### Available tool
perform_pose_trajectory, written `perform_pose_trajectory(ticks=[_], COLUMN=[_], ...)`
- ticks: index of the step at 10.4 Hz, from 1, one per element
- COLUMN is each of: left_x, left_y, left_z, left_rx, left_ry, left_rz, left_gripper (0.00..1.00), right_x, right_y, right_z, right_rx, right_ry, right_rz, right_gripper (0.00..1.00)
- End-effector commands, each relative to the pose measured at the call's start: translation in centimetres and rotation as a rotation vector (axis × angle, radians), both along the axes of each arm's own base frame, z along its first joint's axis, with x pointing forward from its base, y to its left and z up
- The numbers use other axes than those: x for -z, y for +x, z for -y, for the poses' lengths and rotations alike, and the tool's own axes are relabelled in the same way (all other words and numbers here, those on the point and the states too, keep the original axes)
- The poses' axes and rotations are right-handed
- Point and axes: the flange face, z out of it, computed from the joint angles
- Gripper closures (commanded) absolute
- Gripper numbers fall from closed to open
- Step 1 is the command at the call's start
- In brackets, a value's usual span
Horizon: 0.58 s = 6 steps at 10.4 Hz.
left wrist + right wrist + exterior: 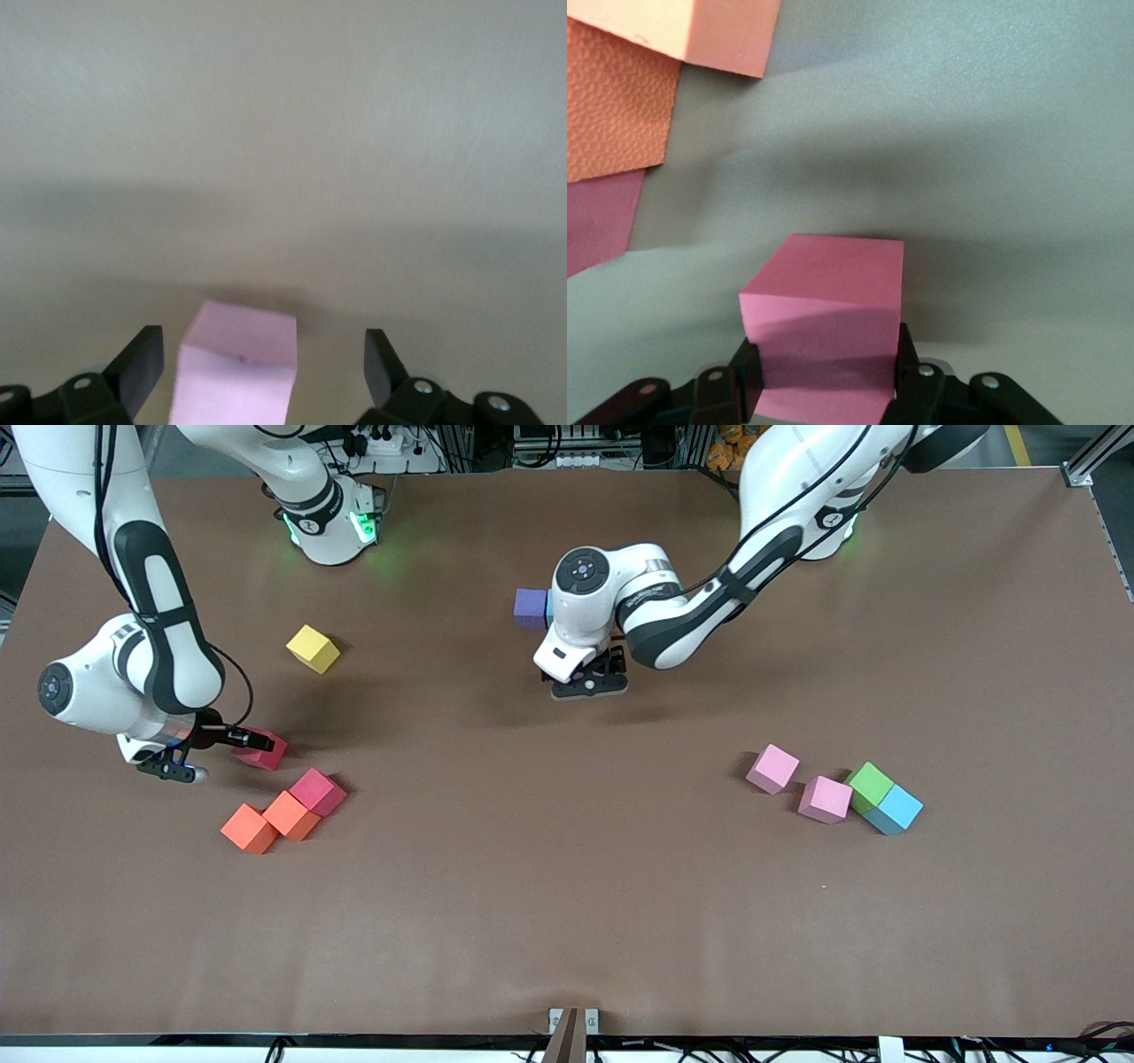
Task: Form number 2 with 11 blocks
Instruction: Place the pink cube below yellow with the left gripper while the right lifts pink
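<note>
Little of the digit 2 has been built. Near the middle of the desk, toward the edge where the robot bases stand, a purple block (530, 608) is seen with a sliver of a sky-blue block (549, 607) touching it; the rest of that spot is hidden by the left arm. The left hand (590, 684) hangs there with its fingers spread wide, and in the left wrist view a pale pink block (237, 365) sits between them, untouched.

The remaining blocks lie loose. Toward the right arm's end of the desk, a crimson block (261, 749) is clamped by the right hand (237, 738), fingers narrow on its sides, low at the desk. Just beside it lie another crimson block (317, 791) and 2 orange blocks (269, 822), touching in a row. A yellow block (313, 648) lies apart, nearer the bases.

Toward the left arm's end, 2 pink blocks (797, 784) lie near a green block (869, 786) touching a second sky-blue block (897, 809).

By this count at least 8 blocks are yet to be placed.
</note>
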Motion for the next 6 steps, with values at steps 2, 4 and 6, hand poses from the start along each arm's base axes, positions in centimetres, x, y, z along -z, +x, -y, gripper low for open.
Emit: perform_pose_trajectory(ticks=[2,4,6], left_x=[-3.4,-4.7,-5.2], left_y=[3.9,6.5,9.6], left_z=[-4.8,-8.5,-12.9], left_rx=[-0.102,-0.047,0.099], left_ry=[0.059,0.109,0.136], left_rz=[0.052,0.065,0.044], left_gripper=[0.0,0.0,0.0], right_x=[-2.1,-6.0,-10.0], right_y=[0.9,3.1,4.6], right_z=[-0.6,-1.1,-2.1], right_rx=[-0.038,-0.091,-0.123], right_ry=[0.039,0.066,0.038], right_rz=[0.028,0.027,0.04], right_gripper=[0.61,0.61,0.61])
